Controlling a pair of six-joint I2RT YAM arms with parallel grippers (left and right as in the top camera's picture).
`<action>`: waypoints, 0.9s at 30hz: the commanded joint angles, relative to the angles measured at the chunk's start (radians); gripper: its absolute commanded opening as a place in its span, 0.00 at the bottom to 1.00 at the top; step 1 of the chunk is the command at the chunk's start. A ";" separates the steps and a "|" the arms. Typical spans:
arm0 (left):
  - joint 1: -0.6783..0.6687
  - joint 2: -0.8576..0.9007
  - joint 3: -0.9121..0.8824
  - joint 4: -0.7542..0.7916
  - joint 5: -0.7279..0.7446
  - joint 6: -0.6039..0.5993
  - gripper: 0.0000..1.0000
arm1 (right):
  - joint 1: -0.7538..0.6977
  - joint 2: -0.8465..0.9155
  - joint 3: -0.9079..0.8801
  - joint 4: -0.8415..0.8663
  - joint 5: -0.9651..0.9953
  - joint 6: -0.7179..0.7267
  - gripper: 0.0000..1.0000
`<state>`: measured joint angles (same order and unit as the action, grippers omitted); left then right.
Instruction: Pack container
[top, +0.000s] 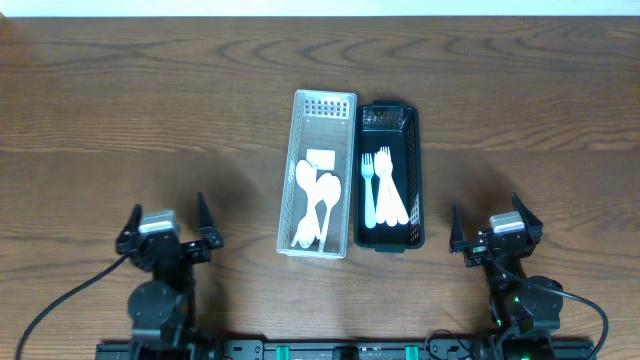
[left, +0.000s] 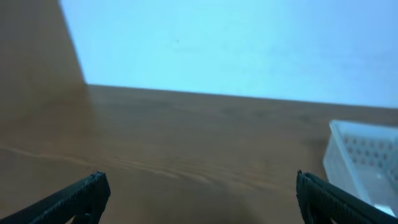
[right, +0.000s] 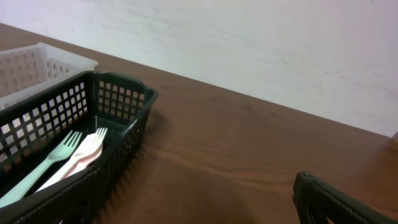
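A white perforated basket (top: 300, 180) stands in the middle of the wooden table and holds white spoons (top: 315, 200) and a small white packet (top: 320, 158). A black perforated basket (top: 412, 150) touches its right side and holds forks (top: 382, 190), pale green and pinkish white. The black basket and forks also show in the right wrist view (right: 124, 99). My left gripper (top: 168, 232) is open and empty at the front left. My right gripper (top: 497, 238) is open and empty at the front right. In the left wrist view the white basket's corner (left: 364, 155) shows at the right.
Bare wooden table (top: 150, 110) lies all around the two baskets. A pale wall (right: 249, 43) rises behind the table's far edge.
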<state>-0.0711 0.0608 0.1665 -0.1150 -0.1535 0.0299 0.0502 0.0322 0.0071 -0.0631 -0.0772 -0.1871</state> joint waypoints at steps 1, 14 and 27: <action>0.016 -0.045 -0.088 0.058 0.106 -0.010 0.98 | 0.008 -0.005 -0.001 -0.005 0.009 0.018 0.99; 0.021 -0.059 -0.162 0.044 0.165 -0.118 0.98 | 0.008 -0.005 -0.001 -0.005 0.008 0.018 0.99; 0.021 -0.055 -0.162 0.044 0.165 -0.118 0.98 | 0.008 -0.005 -0.001 -0.005 0.008 0.018 0.99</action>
<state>-0.0547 0.0109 0.0250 -0.0341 0.0059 -0.0788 0.0502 0.0322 0.0071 -0.0631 -0.0746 -0.1871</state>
